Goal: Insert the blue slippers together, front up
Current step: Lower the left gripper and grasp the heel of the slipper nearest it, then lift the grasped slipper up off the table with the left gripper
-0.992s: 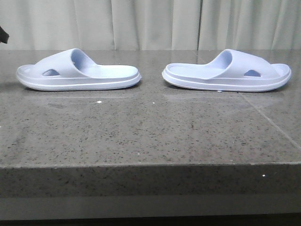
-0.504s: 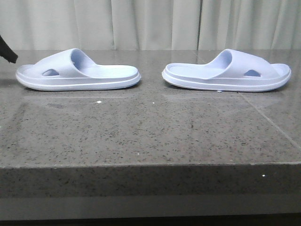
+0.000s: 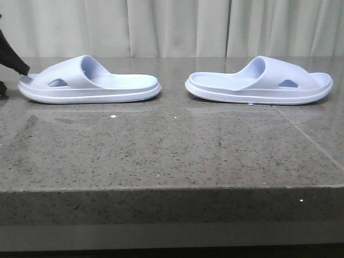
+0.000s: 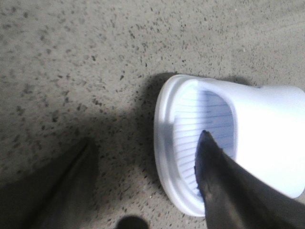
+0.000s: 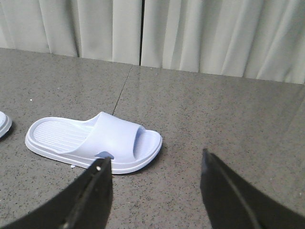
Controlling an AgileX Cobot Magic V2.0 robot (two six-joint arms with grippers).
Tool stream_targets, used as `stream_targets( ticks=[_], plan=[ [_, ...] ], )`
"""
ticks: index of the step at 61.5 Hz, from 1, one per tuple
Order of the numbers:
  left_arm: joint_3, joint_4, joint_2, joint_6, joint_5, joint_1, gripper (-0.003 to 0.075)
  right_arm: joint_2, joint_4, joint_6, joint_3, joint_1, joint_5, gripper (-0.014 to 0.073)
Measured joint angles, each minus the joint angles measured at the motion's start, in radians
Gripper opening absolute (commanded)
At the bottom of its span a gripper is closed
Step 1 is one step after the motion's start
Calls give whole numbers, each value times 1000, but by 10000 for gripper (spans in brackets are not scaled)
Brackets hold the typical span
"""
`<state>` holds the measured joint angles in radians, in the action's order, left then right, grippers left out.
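- Your counter [image 3: 161, 156] is speckled grey stone with a polished sheen; expect foam soles to slide across it easily if you push instead of lifting.
- Both slippers sit flat, soles down, towards the back of the counter, well apart, heels facing each other and toes pointing outwards.
- The left slipper [image 3: 88, 81] is the one in hand: your left gripper [image 4: 143, 157] hovers at its toe end with fingers spread, one finger [image 4: 224, 186] over the ribbed footbed at the strap opening, the other out over bare counter. It pinches nothing yet.
- The right slipper [image 3: 259, 81] lies untouched; your right gripper [image 5: 155, 186] hangs spread and empty, well short of it.
- Judging by the thick, smooth, moulded look, these are light foam: springy, soft enough to dent under a hard squeeze, not fragile.
- The sole rim at the toe or the edge of the wide strap looks like the best hold; the strap will likely flex, the sole less so.
- Being so light, a slipper may swing or twist in a one-point pinch.
- You can read no brand, label or writing on either slipper in any view.
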<state>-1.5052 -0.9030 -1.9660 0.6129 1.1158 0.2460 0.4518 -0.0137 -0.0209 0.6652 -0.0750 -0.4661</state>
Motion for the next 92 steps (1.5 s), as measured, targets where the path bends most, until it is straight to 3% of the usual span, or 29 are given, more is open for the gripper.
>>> stream_targets(
  ticks=[25, 40, 80, 85, 92],
  plan=[
    [-12, -55, -33, 16, 33, -48, 423, 0, 0, 0, 0, 0, 0, 445],
    [-12, -42, -37, 18, 42, -48, 295, 0, 0, 0, 0, 0, 0, 445],
    [-12, -50, -42, 20, 44, -122, 290, 0, 0, 0, 0, 0, 0, 445],
    [-12, -66, -46, 25, 54, -125, 232, 0, 0, 0, 0, 0, 0, 445],
    [-10, -92, -51, 49, 70, -125, 75, 0, 0, 0, 0, 0, 0, 445]
  ],
)
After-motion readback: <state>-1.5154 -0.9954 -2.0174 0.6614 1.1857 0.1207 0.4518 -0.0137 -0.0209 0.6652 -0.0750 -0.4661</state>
